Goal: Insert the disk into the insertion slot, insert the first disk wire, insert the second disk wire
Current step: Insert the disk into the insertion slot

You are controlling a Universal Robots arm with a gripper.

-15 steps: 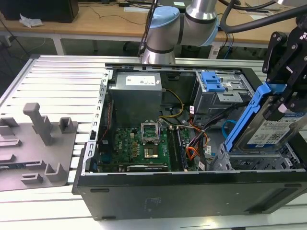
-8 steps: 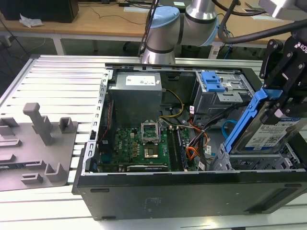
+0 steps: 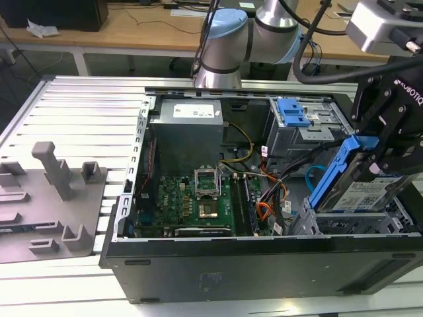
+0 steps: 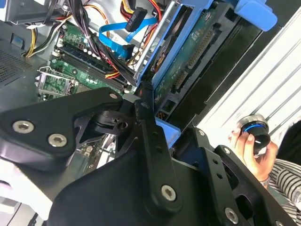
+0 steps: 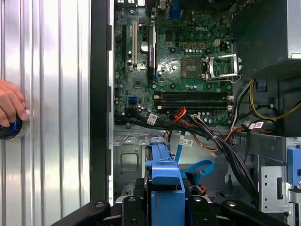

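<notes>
Silver metal with a white printed label made up the one disk (image 3: 362,193), a flat rectangle clipped in a bright blue plastic frame. The black jaws were clamped on that frame and held the disk tilted, its lower edge just above the insertion slot (image 3: 316,223). That slot was a boxy grey cage of perforated sheet metal at the near corner of the open computer case (image 3: 231,267), on the exterior view's right. Whether the disk touched the cage could not be told. One thin, flat, light-blue second disk wire (image 4: 110,34) curved in a loop beside the disk, between it and the green motherboard (image 3: 201,198). One blue latch (image 3: 293,112) sat on the taller grey bay at the case's far corner. The case lay on a ribbed aluminium table (image 3: 79,112). One hand (image 5: 8,101) rested on a round knob (image 5: 10,129) on that table.
</notes>
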